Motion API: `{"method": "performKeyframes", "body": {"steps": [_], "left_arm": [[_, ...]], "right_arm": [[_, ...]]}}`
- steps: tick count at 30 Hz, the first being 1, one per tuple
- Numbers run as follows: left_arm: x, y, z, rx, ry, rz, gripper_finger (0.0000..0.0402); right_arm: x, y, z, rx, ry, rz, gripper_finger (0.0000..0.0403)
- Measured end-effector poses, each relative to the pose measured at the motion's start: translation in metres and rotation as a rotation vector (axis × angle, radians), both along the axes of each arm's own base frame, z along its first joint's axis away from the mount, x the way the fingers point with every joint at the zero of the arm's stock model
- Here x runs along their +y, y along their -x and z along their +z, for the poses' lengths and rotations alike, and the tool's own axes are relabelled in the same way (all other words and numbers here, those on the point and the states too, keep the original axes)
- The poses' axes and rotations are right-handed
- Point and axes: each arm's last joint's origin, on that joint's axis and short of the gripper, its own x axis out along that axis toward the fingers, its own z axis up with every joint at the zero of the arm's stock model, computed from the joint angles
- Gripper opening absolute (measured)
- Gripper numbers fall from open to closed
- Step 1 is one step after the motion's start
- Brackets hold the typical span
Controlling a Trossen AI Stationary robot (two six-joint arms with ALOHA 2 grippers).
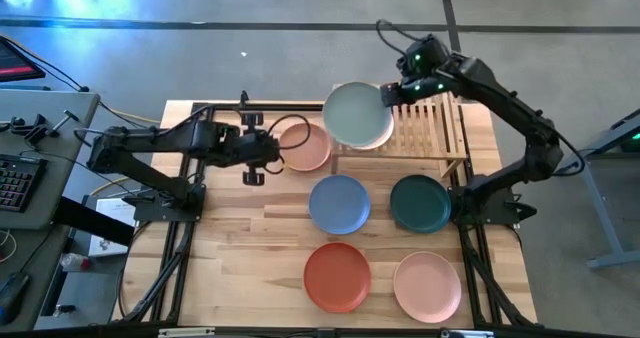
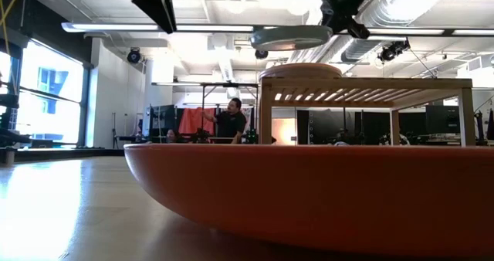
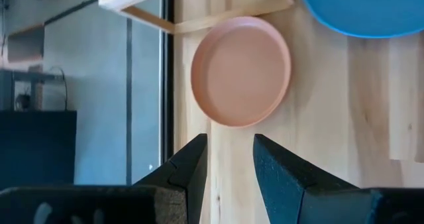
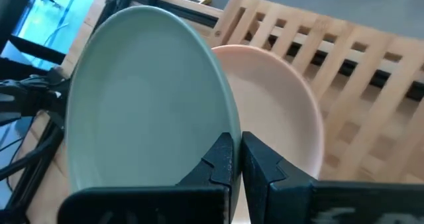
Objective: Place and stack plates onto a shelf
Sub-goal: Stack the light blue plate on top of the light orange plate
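Right tool (image 4: 232, 159) | pinching pale teal plate (image 4: 146, 98) rim | above shelf (image 1: 440, 128)

The round pale teal plate (image 4: 146, 98) pinched in my right gripper (image 4: 237, 159) looks smooth and matt, with a soft sheen, like the cream round plate (image 4: 291, 111) under it. My fingers (image 3: 285, 177) are dark, hard plastic-like pads. The low slatted rack (image 4: 344, 71) is pale, bare wood with visible grain; the butcher-block tabletop (image 1: 250, 238) is light wood strips, faintly glossy. The round peach plate (image 3: 240, 70) is dull and even.
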Motion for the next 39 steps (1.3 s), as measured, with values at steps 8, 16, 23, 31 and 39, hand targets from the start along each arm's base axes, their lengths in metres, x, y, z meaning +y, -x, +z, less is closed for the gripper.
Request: {"method": "performKeyframes", "body": {"steps": [8,16,23,31,39], "left_arm": [[0.021,0.002,0.0,-0.023,0.034,0.096,0.0111],[0.037,0.005,0.0,-0.029,0.034,0.163,0.0111],[0.046,0.006,0.0,-0.044,0.04,0.213,0.0111],[0.051,0.007,0.001,-0.061,0.06,0.226,0.0111],[0.053,0.004,0.002,-0.095,0.06,0.228,0.0111]], "right_arm": [[-0.024,0.02,-0.019,-0.04,-0.075,0.07,0.0],[-0.038,0.025,-0.043,-0.083,-0.099,0.068,0.0],[-0.042,0.031,-0.057,-0.049,-0.12,0.042,0.0],[-0.043,0.03,-0.062,-0.035,-0.098,0.021,0.0],[-0.042,0.029,-0.062,-0.024,-0.093,0.02,0.0]]}}
